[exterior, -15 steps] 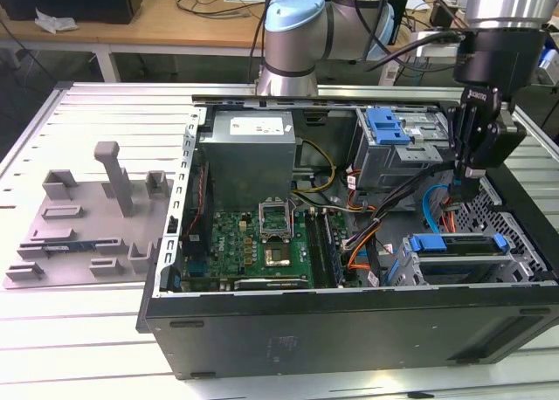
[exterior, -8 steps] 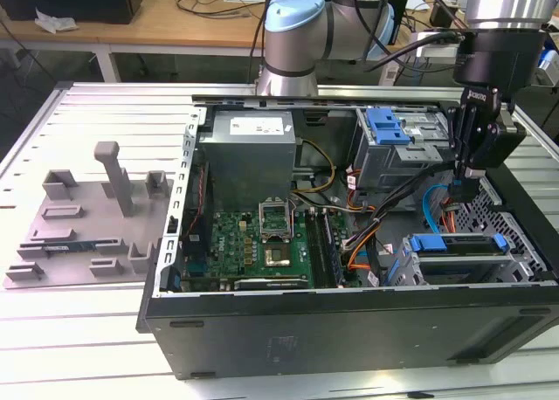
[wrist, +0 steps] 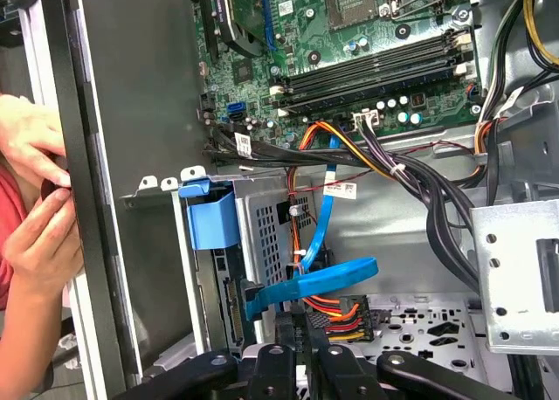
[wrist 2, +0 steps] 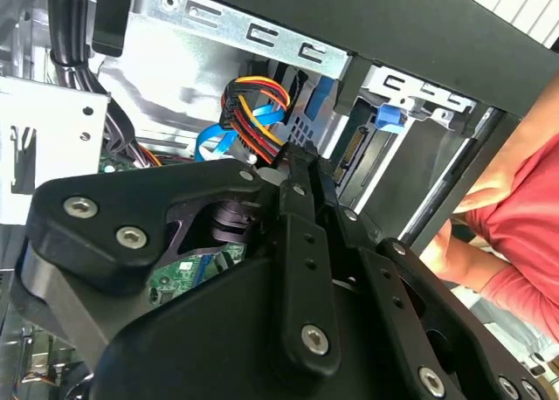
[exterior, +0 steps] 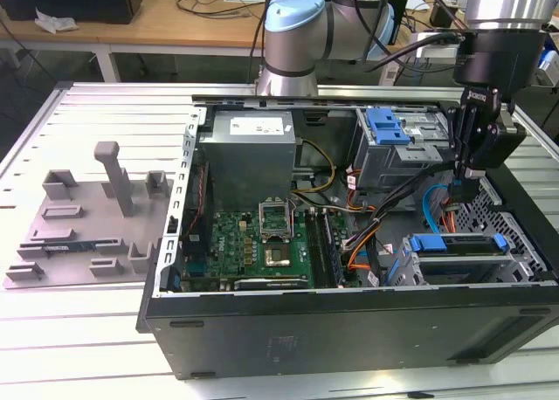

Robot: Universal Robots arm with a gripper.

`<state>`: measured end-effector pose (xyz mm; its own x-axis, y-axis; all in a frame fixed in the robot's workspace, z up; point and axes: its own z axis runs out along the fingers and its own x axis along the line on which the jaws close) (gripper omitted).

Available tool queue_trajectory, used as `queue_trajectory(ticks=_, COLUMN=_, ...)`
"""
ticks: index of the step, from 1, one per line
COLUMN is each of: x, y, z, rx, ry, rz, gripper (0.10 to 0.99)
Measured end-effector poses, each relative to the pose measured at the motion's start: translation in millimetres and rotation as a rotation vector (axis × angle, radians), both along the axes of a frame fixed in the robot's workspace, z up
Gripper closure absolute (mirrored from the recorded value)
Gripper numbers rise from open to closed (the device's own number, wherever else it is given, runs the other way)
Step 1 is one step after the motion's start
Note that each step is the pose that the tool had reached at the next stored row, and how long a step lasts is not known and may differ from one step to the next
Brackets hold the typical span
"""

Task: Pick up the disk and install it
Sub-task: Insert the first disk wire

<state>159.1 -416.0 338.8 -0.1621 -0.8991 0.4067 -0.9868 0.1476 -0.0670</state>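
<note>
Hovering over the open computer case (exterior: 349, 330), fingers (wrist 2: 299, 210) closed on a cable connector; blue-bracketed disk (exterior: 458, 250) lying in its bay below

The computer case (exterior: 349, 330) lies open on the table (exterior: 87, 348); a fixture plate (exterior: 87, 217) lies beside it on the exterior view's left; inside, the motherboard (exterior: 253, 243) lies before the power supply (exterior: 249, 147); the disk (exterior: 458, 258) sits in a bay at the near corner on the exterior view's right; the gripper (exterior: 465, 186) hangs just behind it, among cables (exterior: 437, 212); in the first wrist view a person's hands (wrist: 31, 199) are outside the case wall.
</note>
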Motion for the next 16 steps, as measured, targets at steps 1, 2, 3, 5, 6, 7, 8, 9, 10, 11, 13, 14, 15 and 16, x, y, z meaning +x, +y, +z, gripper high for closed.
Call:
queue_trajectory(ticks=1, x=0.0, y=-1.1, z=0.3, rx=0.003, ry=0.0000, rz=0.000, gripper=0.918)
queue_trajectory(ticks=2, x=-0.1, y=-3.1, z=1.1, rx=0.010, ry=0.0000, rz=0.000, gripper=0.918)
queue_trajectory(ticks=3, x=-0.1, y=-5.3, z=1.6, rx=0.016, ry=-0.0002, rz=0.000, gripper=0.918)
queue_trajectory(ticks=5, x=-0.1, y=-9.9, z=2.5, rx=0.030, ry=-0.0005, rz=0.000, gripper=0.918)
queue_trajectory(ticks=6, x=-0.1, y=-12.2, z=3.0, rx=0.037, ry=-0.0006, rz=0.000, gripper=0.918)
queue_trajectory(ticks=7, x=-0.1, y=-15.2, z=3.4, rx=0.046, ry=-0.0007, rz=0.000, gripper=0.918)
queue_trajectory(ticks=8, x=-0.1, y=-19.2, z=3.9, rx=0.056, ry=-0.0008, rz=0.000, gripper=0.918)
queue_trajectory(ticks=9, x=-0.1, y=-21.2, z=4.2, rx=0.061, ry=-0.0009, rz=0.000, gripper=0.918)
queue_trajectory(ticks=10, x=-0.1, y=-23.6, z=4.4, rx=0.067, ry=-0.0009, rz=0.000, gripper=0.918)
queue_trajectory(ticks=11, x=-0.1, y=-26.8, z=4.7, rx=0.076, ry=-0.0010, rz=0.000, gripper=0.918)
queue_trajectory(ticks=13, x=-0.1, y=-30.4, z=5.3, rx=0.088, ry=-0.0011, rz=0.000, gripper=0.918)
queue_trajectory(ticks=14, x=-0.1, y=-33.8, z=5.8, rx=0.102, ry=-0.0013, rz=0.000, gripper=0.918)
queue_trajectory(ticks=15, x=-0.1, y=-35.3, z=6.1, rx=0.109, ry=-0.0014, rz=0.000, gripper=0.918)
queue_trajectory(ticks=16, x=0.0, y=-36.6, z=6.4, rx=0.116, ry=-0.0013, rz=0.000, gripper=0.918)
